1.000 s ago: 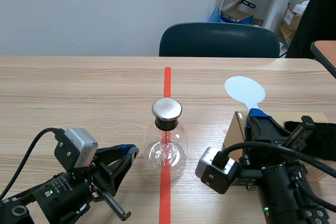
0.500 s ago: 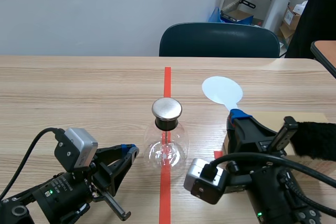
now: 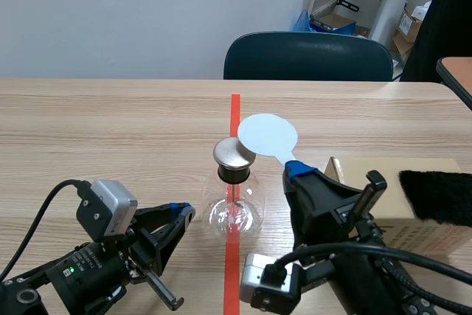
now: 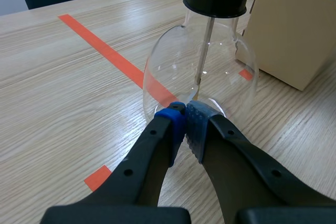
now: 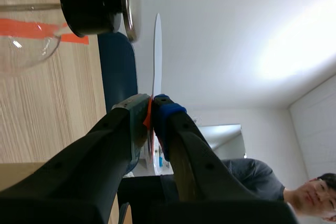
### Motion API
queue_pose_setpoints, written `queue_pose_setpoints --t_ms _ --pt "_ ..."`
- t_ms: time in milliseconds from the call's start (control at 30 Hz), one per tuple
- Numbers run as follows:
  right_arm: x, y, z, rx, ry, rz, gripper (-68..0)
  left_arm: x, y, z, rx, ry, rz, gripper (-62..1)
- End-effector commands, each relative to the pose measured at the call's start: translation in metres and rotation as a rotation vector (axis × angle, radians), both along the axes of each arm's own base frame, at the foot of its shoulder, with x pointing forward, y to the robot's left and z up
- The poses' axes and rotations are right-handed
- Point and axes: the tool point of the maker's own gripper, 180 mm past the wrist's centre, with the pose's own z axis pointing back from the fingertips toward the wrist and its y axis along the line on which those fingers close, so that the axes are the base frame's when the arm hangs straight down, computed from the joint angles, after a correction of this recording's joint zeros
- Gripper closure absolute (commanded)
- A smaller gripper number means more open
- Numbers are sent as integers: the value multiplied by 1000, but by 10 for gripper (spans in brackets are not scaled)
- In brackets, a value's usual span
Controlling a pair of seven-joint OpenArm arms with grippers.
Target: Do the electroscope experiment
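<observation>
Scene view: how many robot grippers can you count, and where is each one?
2. The left gripper, shut on nothing, lies low beside the glass flask. The right gripper, beside the flask's metal cap, grips a pale blue disc by its stem. None hidden.

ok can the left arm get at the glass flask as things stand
Likely yes: the left gripper is right by the glass flask, with nothing between them. The gripper is shut, so it would need to open first to grasp the flask.

No text, label or number is readable.
</observation>
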Motion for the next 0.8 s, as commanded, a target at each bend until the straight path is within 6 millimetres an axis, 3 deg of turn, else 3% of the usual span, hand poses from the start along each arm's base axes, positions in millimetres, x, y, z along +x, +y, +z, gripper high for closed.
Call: queue_pose_setpoints --t_ms 0,767 --pt "5 1 12 11 -47 7 -17 2 -2 8 -28 -20 4 -36" --pt "1 8 12 8 -50 50 -17 2 -2 8 -28 -20 4 -36"
